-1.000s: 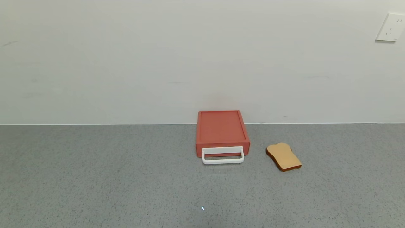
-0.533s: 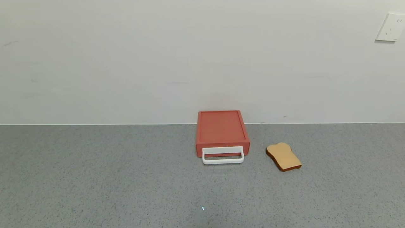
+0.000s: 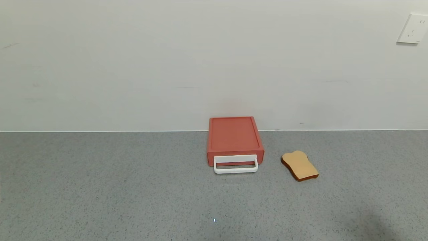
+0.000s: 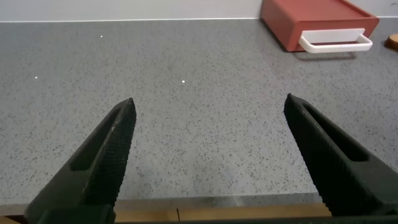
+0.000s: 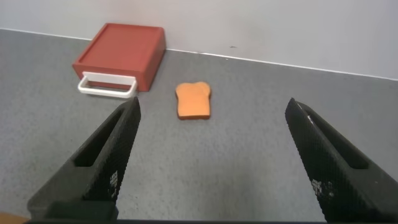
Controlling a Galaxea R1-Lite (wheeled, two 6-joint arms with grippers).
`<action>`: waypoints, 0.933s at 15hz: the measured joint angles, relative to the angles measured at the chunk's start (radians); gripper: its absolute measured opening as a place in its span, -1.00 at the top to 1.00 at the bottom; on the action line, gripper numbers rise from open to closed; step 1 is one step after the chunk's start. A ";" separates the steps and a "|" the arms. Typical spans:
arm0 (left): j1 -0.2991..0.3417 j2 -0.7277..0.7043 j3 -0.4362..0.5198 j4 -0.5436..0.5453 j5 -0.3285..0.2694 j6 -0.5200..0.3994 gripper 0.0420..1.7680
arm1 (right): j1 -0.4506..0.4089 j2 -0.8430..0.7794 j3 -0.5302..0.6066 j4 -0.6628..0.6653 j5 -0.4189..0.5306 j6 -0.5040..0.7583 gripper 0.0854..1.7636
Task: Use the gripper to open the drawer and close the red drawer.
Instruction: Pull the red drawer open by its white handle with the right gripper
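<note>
The brick-red drawer box (image 3: 234,138) stands against the wall at the middle of the grey counter, its tray pushed in and its white loop handle (image 3: 235,164) facing me. It also shows in the left wrist view (image 4: 317,22) and the right wrist view (image 5: 121,55). My left gripper (image 4: 208,109) is open and empty above the counter's near edge, far from the box. My right gripper (image 5: 211,109) is open and empty above the counter, well short of the box. Neither gripper shows in the head view.
A tan toast-shaped slice (image 3: 300,165) lies flat to the right of the box, also in the right wrist view (image 5: 194,100). A white wall socket (image 3: 413,28) sits high on the right. The counter's wooden front edge (image 4: 217,213) shows below the left gripper.
A faint shadow has appeared on the counter at the bottom right of the head view. The drawer box and the slice have not moved.
</note>
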State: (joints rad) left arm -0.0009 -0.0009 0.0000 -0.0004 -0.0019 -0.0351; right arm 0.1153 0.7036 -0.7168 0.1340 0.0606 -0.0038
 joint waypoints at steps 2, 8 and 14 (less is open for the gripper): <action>0.000 0.000 0.000 0.002 0.000 0.005 -0.94 | 0.019 0.185 -0.128 0.003 0.044 0.001 -0.94; 0.000 0.000 0.000 0.005 -0.011 0.016 -0.94 | 0.157 0.649 -0.418 0.017 0.019 0.031 -0.94; 0.000 0.000 0.000 0.005 -0.013 0.024 -0.94 | 0.389 0.986 -0.690 0.207 -0.153 0.214 -0.94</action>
State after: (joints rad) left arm -0.0004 -0.0009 0.0000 0.0043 -0.0153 -0.0115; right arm 0.5040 1.6896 -1.4066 0.3415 -0.0919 0.2106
